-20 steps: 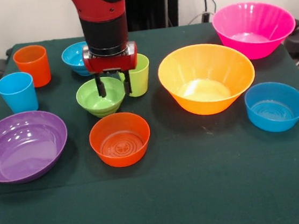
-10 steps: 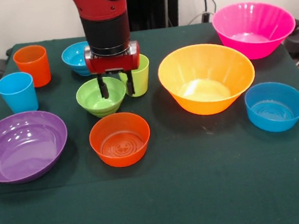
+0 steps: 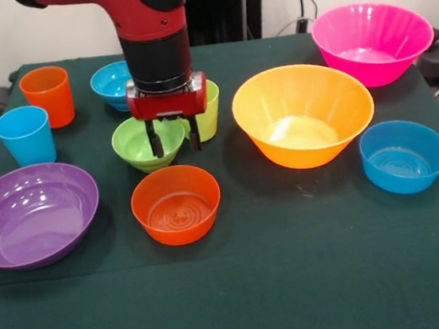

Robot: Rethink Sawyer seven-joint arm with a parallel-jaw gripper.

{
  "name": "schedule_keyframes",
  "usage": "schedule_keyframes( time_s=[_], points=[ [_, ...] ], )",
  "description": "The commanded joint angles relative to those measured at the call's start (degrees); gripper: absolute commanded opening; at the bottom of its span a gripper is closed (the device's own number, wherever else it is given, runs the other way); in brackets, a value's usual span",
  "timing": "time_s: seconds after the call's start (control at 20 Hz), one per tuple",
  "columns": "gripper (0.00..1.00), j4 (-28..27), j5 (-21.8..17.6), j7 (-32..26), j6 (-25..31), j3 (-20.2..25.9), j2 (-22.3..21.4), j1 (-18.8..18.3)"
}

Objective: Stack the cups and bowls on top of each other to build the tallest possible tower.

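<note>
Nothing is stacked yet: every cup and bowl sits apart on the green desk, so the first pick seems to be in hand. The hand hangs with its two fingers spread and empty, one finger inside the small green bowl, the other just outside that bowl's rim on the side toward the lime green cup, which stands just behind the bowl. Judging from this, the next move calls for pinching that rim, lifting, and carrying the bowl onto the lime cup. No brand, label or writing can be read on anything.
</note>
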Motion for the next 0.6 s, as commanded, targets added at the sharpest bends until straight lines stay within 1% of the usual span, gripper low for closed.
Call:
schedule_keyframes(
  time_s=[0.05, 0.25, 0.4, 0.6],
  points=[
    [1.00, -0.13, 0.69, 7.79, 2.14, 0.34, 3.05, 3.45],
    [1.00, -0.83, 0.56, 7.66, 3.64, -1.25, 3.29, 4.46],
    [1.00, -1.43, 0.73, 7.52, 5.79, -2.79, 3.27, 5.60],
    [1.00, -0.91, 0.93, 7.18, 5.11, -3.15, 2.86, 5.77]
  ],
)
